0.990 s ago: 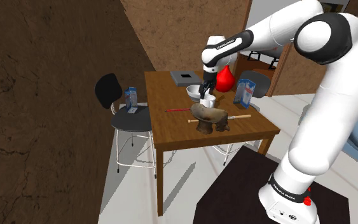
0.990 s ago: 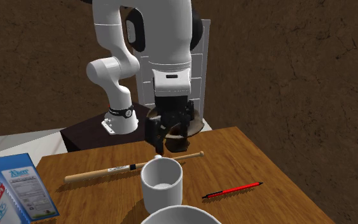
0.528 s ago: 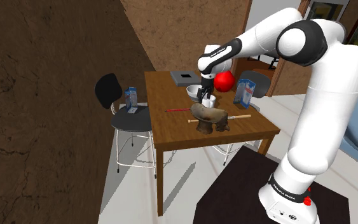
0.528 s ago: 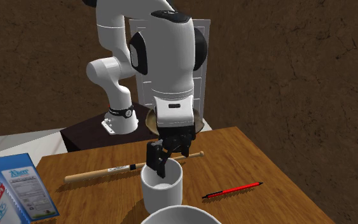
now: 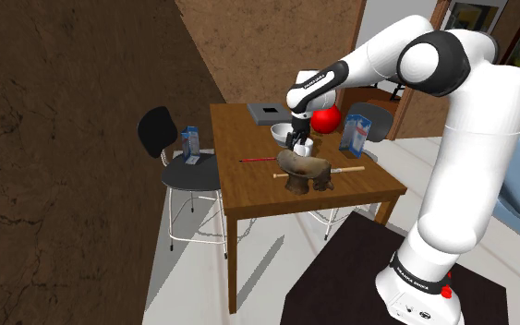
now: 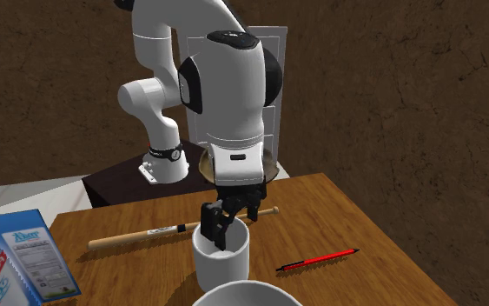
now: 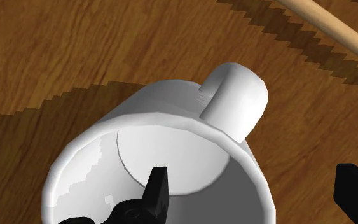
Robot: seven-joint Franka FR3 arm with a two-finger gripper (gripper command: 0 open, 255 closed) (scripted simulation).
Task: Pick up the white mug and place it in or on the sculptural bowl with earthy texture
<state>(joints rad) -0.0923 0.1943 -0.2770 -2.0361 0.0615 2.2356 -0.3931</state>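
The gripper (image 6: 230, 228) has dropped onto the mug (image 6: 222, 259), standing on the table (image 6: 355, 217) at the second exterior view's lower centre, fingers apart astride its wall, so closing comes next.

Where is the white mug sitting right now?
In the second exterior view the mug stands on the table between the bat behind it and the white bowl in front, with the pen on that view's right.
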